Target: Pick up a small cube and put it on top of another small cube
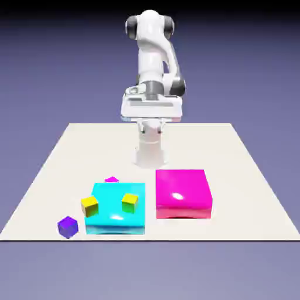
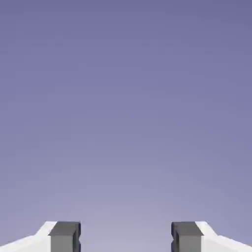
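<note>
The small magenta cube (image 1: 112, 180) looks light and rigid, best pinched across opposite side faces; the white two-finger gripper (image 2: 126, 237) is spread, empty

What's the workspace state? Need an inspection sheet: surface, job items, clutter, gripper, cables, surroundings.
Surface: pale tabletop, no marks or spills seen
Job items: small magenta cube, mostly hidden behind the cyan block; which cube it goes on isn't settled by the views
Other small cubes: yellow cube at the cyan block's left in the exterior view; second yellow cube over the block; indigo cube near the front edge
Clutter: cyan block and large magenta block, side by side, gap between
Gripper: open, nothing between the fingertips
Cables: nothing seen
Surroundings: plain blue-violet backdrop
</note>
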Controlling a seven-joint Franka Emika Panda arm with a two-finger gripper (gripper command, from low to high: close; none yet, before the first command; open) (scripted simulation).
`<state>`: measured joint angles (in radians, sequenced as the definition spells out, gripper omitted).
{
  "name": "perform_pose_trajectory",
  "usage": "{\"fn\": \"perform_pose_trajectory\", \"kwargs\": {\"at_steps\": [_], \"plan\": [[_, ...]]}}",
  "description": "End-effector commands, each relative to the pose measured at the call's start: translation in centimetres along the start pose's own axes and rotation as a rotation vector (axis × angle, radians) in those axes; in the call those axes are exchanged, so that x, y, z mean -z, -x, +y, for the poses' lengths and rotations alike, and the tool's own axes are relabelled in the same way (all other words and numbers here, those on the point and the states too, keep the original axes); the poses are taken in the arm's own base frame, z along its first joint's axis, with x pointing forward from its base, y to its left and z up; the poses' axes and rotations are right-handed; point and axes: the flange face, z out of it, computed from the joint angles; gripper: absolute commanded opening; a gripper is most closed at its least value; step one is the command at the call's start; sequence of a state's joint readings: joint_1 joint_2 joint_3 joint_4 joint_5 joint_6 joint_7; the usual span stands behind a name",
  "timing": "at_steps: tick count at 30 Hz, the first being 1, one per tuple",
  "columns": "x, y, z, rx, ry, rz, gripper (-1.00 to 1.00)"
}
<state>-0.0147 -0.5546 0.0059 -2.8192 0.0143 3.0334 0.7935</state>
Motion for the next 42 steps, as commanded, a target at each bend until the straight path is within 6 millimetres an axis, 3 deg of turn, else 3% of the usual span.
{"fn": "perform_pose_trajectory", "kwargs": {"at_steps": [1,8,16,24,33,42], "plan": [[-0.6,-0.1,1.0,-0.067,0.026,-0.006,0.0],[-4.3,-0.3,8.4,-0.542,0.208,-0.02,0.0],[-6.8,0.8,17.2,-1.098,0.417,0.024,0.0],[-7.6,3.4,25.6,-1.657,0.625,0.133,0.0],[-6.9,8.1,33.6,-2.269,0.86,0.336,0.0],[-9.5,9.1,35.7,-2.245,0.879,0.392,0.0]]}}
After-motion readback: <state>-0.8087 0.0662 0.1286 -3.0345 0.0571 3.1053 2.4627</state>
